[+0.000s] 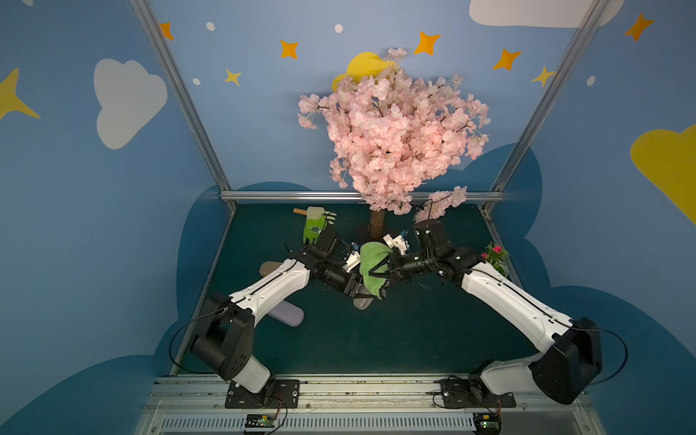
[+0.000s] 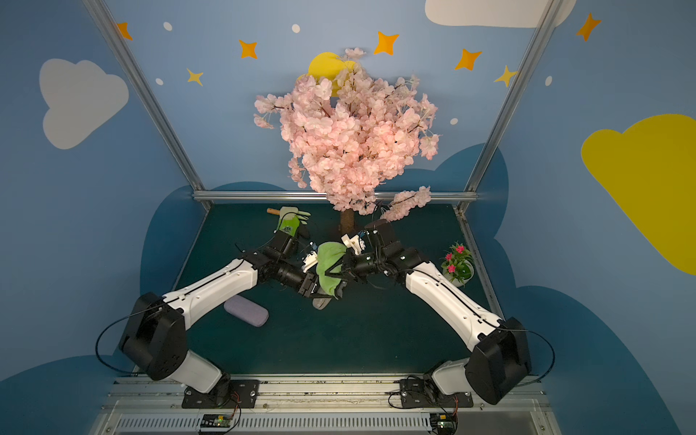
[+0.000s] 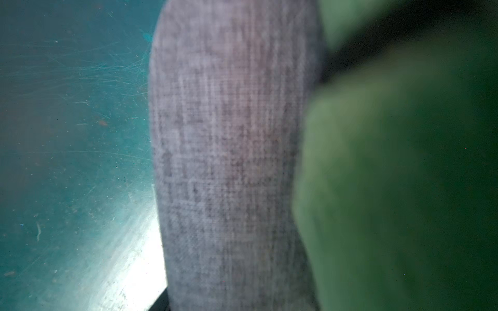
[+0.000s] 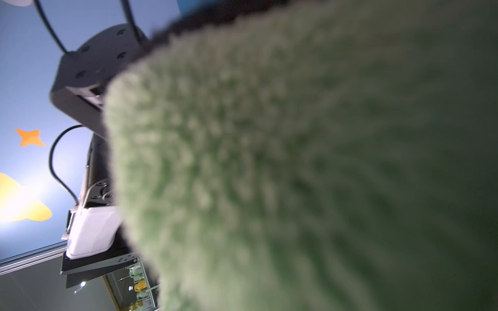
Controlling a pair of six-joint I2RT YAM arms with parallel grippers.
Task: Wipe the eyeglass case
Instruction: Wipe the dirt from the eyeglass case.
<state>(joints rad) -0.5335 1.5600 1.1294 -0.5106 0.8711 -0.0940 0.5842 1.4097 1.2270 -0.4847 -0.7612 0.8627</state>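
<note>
Holding the grey eyeglass case (image 1: 363, 302) over the middle of the green table (image 1: 414, 339), the left gripper (image 1: 353, 289) had its jaws closed part way around it. Over the case hung the green cloth (image 1: 371, 256), and the right gripper (image 1: 373, 272) had its jaws pinched tight on that cloth. A hard rub could have twisted the case out of the left jaws and dropped it, or the 2 grippers, so close together, could have bumped, I thought.
</note>
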